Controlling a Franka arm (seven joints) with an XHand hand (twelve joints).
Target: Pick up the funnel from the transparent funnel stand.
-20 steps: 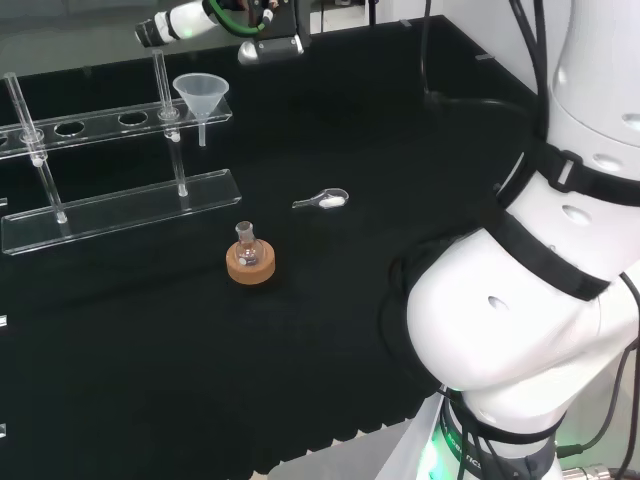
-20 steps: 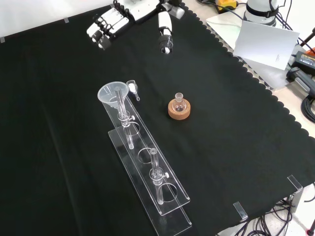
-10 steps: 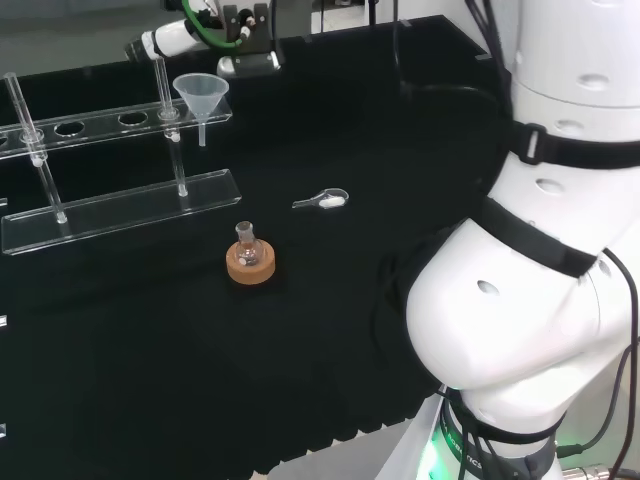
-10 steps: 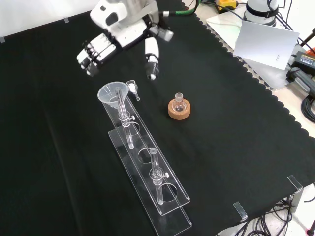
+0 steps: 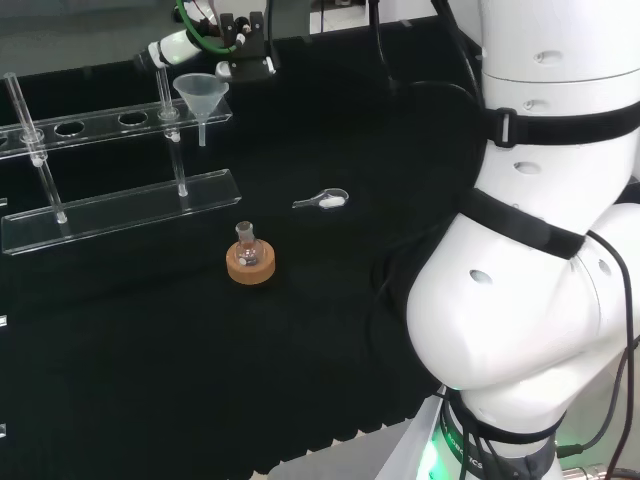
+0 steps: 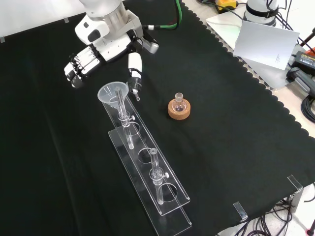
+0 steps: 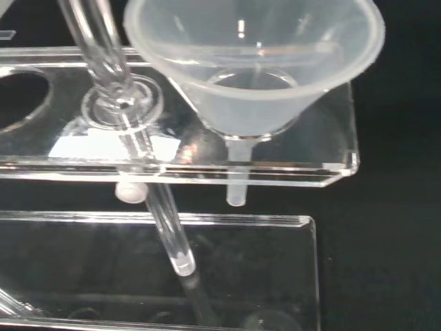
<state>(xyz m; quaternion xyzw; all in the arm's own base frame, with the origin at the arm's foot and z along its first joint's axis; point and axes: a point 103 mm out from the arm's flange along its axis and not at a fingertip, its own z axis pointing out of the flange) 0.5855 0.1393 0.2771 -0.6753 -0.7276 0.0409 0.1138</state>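
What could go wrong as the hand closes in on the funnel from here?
The open hand hovers just beyond the funnel, not yet touching it. An upright rod of the clear stand rises right beside the funnel's rim, so fingers could strike it and shift the stand. The thumb is well clear of the small spoon, which is unlikely to get knocked.

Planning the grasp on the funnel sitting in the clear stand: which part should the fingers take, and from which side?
Probably the funnel by its wide cone rim, coming from above at the stand end nearest the hand. Its stem hangs through a hole, so it must lift straight up.
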